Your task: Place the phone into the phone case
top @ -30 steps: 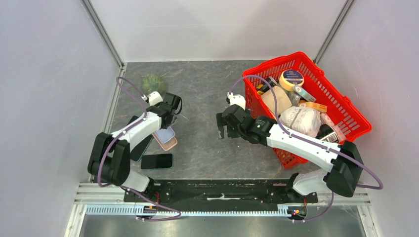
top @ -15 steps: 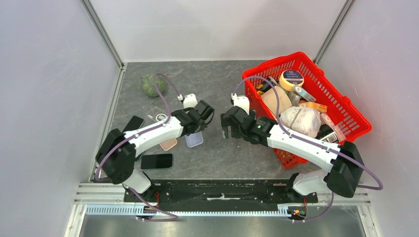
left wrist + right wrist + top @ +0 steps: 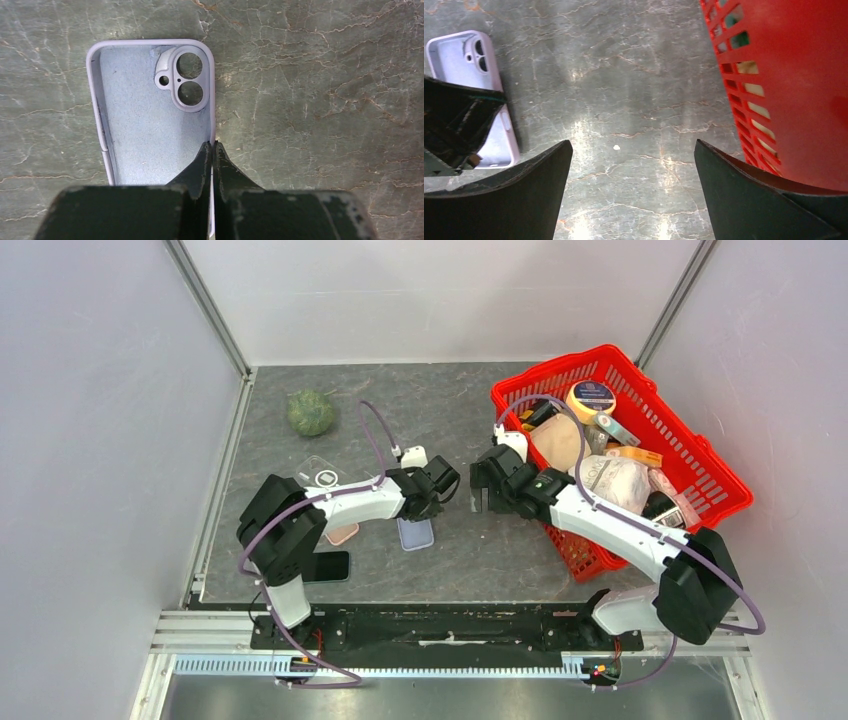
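Note:
A lilac phone case (image 3: 145, 115) lies open side up on the grey mat, camera cutout at the far end. My left gripper (image 3: 213, 145) is shut on the case's right wall. From above, the phone case (image 3: 415, 534) sits mid-table under the left gripper (image 3: 428, 510). A black phone (image 3: 330, 566) lies face up at the near left, partly under the left arm. The right gripper (image 3: 480, 486) hovers open to the right of the case, beside the basket. In the right wrist view the right gripper (image 3: 631, 142) holds nothing, and the phone case (image 3: 469, 65) is at the far left.
A red basket (image 3: 720, 502) full of goods stands at the right, its wall (image 3: 794, 75) close to my right fingers. A pink case (image 3: 343, 534), a clear case (image 3: 320, 476) and a green ball (image 3: 311, 412) lie on the left side.
The left arm has swung right, carrying the lilac case from the pile at the left to mid-table. The right gripper has drifted right and back, toward the basket, still open.

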Controlling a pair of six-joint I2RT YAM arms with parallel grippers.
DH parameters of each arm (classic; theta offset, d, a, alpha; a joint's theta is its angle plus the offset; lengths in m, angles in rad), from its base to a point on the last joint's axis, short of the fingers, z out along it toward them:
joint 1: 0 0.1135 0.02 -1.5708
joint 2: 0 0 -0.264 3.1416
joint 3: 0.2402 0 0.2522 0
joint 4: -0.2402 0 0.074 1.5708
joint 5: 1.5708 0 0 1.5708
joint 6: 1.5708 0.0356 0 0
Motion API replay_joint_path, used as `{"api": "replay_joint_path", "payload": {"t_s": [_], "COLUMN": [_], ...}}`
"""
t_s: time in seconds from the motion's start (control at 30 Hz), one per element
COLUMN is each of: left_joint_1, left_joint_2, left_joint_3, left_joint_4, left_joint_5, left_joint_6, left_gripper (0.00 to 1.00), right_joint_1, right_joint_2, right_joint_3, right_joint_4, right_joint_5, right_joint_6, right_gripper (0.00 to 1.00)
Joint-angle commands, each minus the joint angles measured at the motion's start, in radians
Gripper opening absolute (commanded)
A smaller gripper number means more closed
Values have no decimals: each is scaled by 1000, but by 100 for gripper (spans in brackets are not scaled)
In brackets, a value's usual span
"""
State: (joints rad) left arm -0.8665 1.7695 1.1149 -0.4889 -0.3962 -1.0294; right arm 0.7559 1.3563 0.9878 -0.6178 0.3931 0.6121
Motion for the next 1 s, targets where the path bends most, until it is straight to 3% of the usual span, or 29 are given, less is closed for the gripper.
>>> {"api": "replay_joint_path", "payload": {"t_s": [0.0,0.23,0.33,0.43,0.57,0.67,0.8,0.97], "left_joint_1": [-8,-8,-8,-8,-8,-8,-1,56], "left_joint_2": [20,48,51,43,6,-48,-168,-338], "left_joint_3": [41,40,44,44,40,31,5,-67], "left_joint_4": [70,106,111,115,114,81,-80,-345], "left_joint_5": [26,53,56,57,46,17,-96,-214], "left_joint_6": [-29,-11,4,22,48,53,-32,-263], "left_gripper": [2,2,8,19,51,66,73,76], "right_joint_1": [-91,-211,-260,-281,-280,-271,-228,-133], "right_joint_2": [-16,-3,3,0,-5,-13,-18,-2], "right_joint_3": [-24,-44,-49,-51,-31,-17,-2,31], "right_joint_4": [52,69,72,83,88,96,95,93], "right_joint_5": [5,9,-1,-41,-87,-128,-144,-122], "right_joint_6": [-38,-38,-39,-36,-35,-44,-42,-32], "right_gripper": [99,99,99,99,99,99,99,99]}}
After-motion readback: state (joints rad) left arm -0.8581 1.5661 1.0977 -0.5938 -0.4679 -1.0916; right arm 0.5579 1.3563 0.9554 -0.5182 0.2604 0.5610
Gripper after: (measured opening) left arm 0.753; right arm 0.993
